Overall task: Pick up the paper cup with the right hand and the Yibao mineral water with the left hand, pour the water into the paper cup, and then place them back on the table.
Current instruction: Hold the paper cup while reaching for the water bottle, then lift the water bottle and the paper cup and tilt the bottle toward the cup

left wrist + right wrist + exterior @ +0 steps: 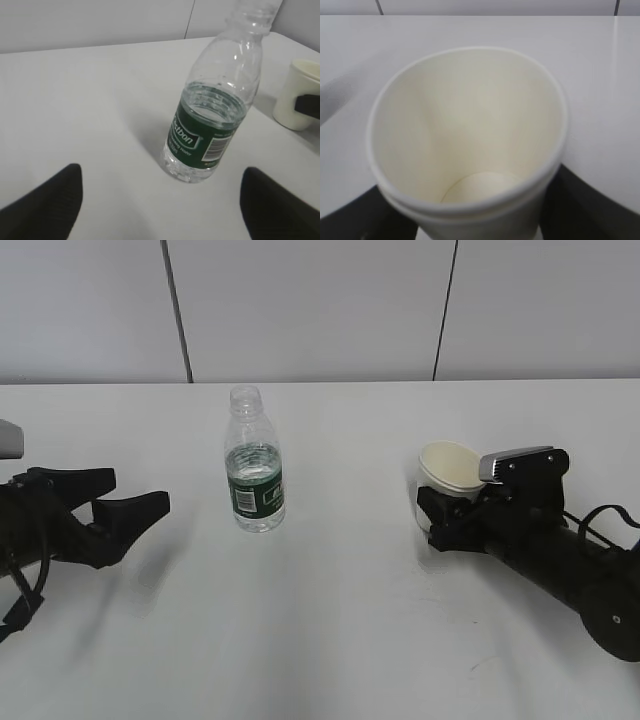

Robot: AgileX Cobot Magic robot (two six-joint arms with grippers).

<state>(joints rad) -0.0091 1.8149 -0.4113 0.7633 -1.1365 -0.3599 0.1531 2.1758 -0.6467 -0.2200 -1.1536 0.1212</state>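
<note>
The Yibao mineral water [256,477] stands upright and uncapped on the table [330,630], its water level near the top of the green label. My left gripper [138,492] hovers open a short way left of it, touching nothing. In the left wrist view the bottle [212,115] stands just ahead of the wide-spread jaws of the left gripper [161,200]. My right gripper [445,515] is shut on the paper cup [450,468], which tilts slightly. The cup [470,125] fills the right wrist view, its rim squeezed a little oval and its inside dry, with the right gripper [475,225] closed round its lower wall.
A pale wall with two dark vertical seams [178,310] runs behind the table's far edge. The cup [300,95] also shows at the right edge of the left wrist view. Bare white tabletop lies between the bottle and the cup.
</note>
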